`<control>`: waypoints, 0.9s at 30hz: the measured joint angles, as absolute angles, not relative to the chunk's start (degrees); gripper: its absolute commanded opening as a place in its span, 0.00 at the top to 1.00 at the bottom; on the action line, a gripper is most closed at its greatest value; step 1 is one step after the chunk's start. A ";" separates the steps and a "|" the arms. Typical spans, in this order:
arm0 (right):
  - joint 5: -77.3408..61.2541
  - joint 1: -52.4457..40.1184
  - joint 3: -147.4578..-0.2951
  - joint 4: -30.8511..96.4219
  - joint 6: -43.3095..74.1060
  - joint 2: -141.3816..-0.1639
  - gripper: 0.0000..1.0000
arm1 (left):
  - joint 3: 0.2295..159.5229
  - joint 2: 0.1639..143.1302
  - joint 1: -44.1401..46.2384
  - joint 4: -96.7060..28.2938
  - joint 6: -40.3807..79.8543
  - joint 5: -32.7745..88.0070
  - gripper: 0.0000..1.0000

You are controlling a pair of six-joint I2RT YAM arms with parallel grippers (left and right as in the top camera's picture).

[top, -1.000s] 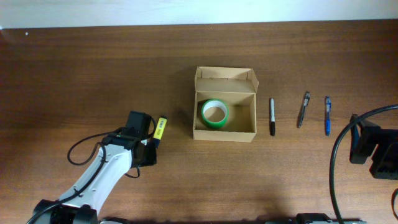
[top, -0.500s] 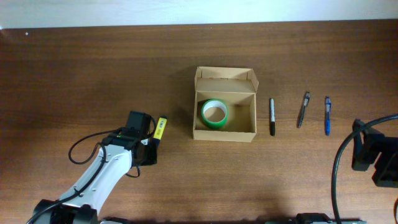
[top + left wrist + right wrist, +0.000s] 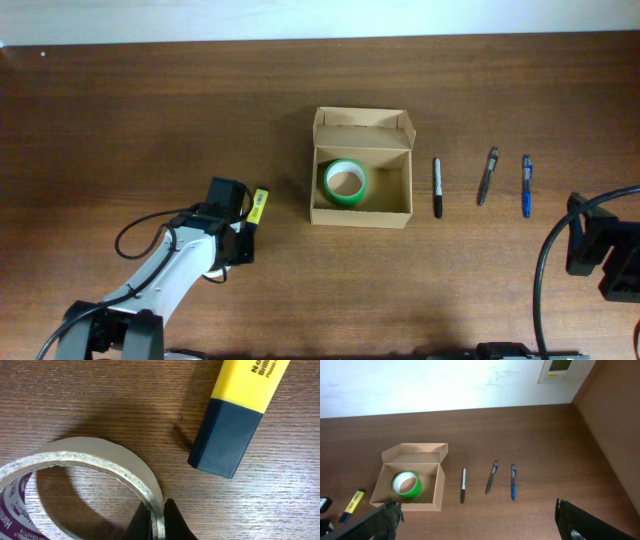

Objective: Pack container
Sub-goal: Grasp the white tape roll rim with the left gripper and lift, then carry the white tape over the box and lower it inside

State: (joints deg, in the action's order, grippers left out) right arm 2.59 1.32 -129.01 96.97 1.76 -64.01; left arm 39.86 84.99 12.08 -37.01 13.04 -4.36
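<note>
The container (image 3: 361, 213) is a small tan cardboard box, lid flap open at the back, in the table's middle. A green tape roll (image 3: 345, 182) lies inside it. My left gripper (image 3: 237, 238) is down at the table left of the box. In the left wrist view it (image 3: 158, 521) is shut on the wall of a clear tape roll (image 3: 100, 455) lying on the wood, beside a yellow highlighter (image 3: 245, 405). My right gripper (image 3: 480, 532) is open and empty, high over the table's right front. It sees the box (image 3: 438, 491) and the green roll (image 3: 406, 484).
A black marker (image 3: 437, 187), a grey pen (image 3: 488, 176) and a blue pen (image 3: 526, 185) lie in a row right of the box. The yellow highlighter (image 3: 258, 206) lies between my left gripper and the box. A pale wall borders the table's far edge.
The left arm has shifted a little while the gripper stays by the highlighter. The right arm has drawn slightly toward the front right edge.
</note>
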 measured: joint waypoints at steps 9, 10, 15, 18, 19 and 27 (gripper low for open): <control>2.59 1.32 -129.01 96.97 1.76 -64.01 0.01 | 42.96 84.97 12.08 -43.53 12.97 -4.47 0.98; 2.59 1.32 -129.01 96.95 1.74 -64.01 0.01 | 45.04 84.79 12.08 -45.63 12.99 -4.47 0.98; 2.61 1.32 -129.01 96.97 1.78 -64.01 0.01 | 62.50 81.47 12.08 -54.68 12.97 -4.56 0.98; 2.61 1.32 -129.01 96.95 1.74 -64.01 0.01 | 75.42 78.32 12.08 -60.36 13.02 -4.78 0.98; 2.61 1.32 -129.01 96.95 1.76 -64.01 0.01 | 78.04 77.41 12.08 -61.73 12.99 -4.78 0.98; 2.68 1.32 -129.01 96.97 1.80 -64.01 0.01 | 89.47 72.86 14.06 -70.37 14.63 -8.25 0.98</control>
